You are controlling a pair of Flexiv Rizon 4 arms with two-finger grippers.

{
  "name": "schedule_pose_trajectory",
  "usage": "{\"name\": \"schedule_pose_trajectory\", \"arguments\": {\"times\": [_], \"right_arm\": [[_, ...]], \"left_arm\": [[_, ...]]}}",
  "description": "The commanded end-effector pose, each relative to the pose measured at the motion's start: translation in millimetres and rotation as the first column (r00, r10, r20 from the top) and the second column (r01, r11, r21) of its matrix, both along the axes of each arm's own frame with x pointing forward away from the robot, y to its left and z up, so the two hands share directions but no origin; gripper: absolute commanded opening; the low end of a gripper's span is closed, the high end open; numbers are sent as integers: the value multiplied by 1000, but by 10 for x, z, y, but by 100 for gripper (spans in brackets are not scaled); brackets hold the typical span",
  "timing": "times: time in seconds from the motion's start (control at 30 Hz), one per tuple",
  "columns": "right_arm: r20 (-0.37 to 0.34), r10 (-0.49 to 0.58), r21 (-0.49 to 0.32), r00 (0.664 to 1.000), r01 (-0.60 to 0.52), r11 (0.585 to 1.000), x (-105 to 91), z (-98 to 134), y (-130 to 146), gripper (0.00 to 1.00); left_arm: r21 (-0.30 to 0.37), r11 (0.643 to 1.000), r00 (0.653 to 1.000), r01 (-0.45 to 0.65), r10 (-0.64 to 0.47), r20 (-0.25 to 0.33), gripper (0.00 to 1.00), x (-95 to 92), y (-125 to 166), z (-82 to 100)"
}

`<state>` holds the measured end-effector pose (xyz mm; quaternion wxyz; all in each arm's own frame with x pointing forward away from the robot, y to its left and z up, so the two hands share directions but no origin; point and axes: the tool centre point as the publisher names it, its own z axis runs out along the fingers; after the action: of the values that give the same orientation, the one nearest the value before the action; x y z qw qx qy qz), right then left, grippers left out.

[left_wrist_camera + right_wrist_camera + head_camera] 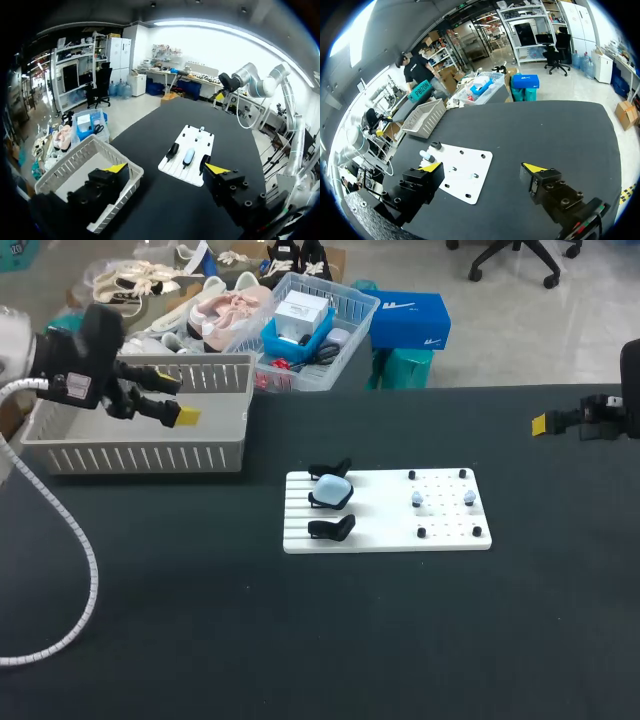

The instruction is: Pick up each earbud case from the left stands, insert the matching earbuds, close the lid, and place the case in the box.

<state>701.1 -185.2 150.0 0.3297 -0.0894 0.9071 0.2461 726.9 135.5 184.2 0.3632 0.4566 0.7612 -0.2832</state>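
A white board [388, 525] lies mid-table with three black stands along its left side. The middle stand holds a light blue earbud case [332, 488], lid closed; the upper stand [330, 469] and lower stand [332, 529] are empty. Two pale earbuds [418, 500] [469, 498] sit among black pegs on the board's right half. My left gripper [178, 397] hangs open over the white basket [135, 455], far left of the board. In the left wrist view that gripper [167, 169] is open, with the case [188, 156] ahead. My right gripper [545, 423] is at the far right, open [482, 167] and empty.
The slatted white basket [75, 165] stands at the table's back left, empty as far as I can see. My left arm's white cable [70, 540] loops over the table's left side. Black tabletop surrounds the board [460, 175].
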Motion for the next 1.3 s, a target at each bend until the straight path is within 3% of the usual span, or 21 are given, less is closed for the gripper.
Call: {"name": "schedule_pose_trajectory", "arguments": {"times": [0.03, 0.17, 0.37, 0.6, 0.67, 0.77, 0.83, 1.03, 1.3], "right_arm": [[1, 2, 2, 1000, -2, 1000, 4, -7, -6, 100], [1, 2, 2, 1000, -2, 1000, 4, -7, -6, 100], [1, 2, 2, 1000, -2, 1000, 4, -7, -6, 100], [1, 2, 2, 1000, -2, 1000, 4, -7, -6, 100], [1, 2, 2, 1000, -2, 1000, 4, -7, -6, 100], [1, 2, 2, 1000, -2, 1000, 4, -7, -6, 100], [1, 2, 2, 1000, -2, 1000, 4, -7, -6, 100], [1, 2, 2, 1000, -2, 1000, 4, -7, -6, 100], [1, 2, 2, 1000, -2, 1000, 4, -7, -6, 100]], "left_arm": [[-44, 975, 975, 218, -219, -36, 100, 189, -109, -6], [-14, 957, 957, 289, -288, 17, 100, 216, -221, -49], [16, 924, 924, 381, -382, 26, 100, 202, -371, -225], [17, 909, 909, 416, -416, 10, 100, 158, -581, -473], [42, 912, 911, 408, -410, 48, 100, 148, -632, -569], [41, 913, 912, 406, -408, 38, 100, 117, -692, -688], [53, 915, 913, 400, -403, 60, 100, 87, -735, -766], [67, 919, 914, 389, -395, 96, 89, 3, -878, -967], [60, 924, 920, 378, -382, 85, 73, -58, -1003, -1136]]}}
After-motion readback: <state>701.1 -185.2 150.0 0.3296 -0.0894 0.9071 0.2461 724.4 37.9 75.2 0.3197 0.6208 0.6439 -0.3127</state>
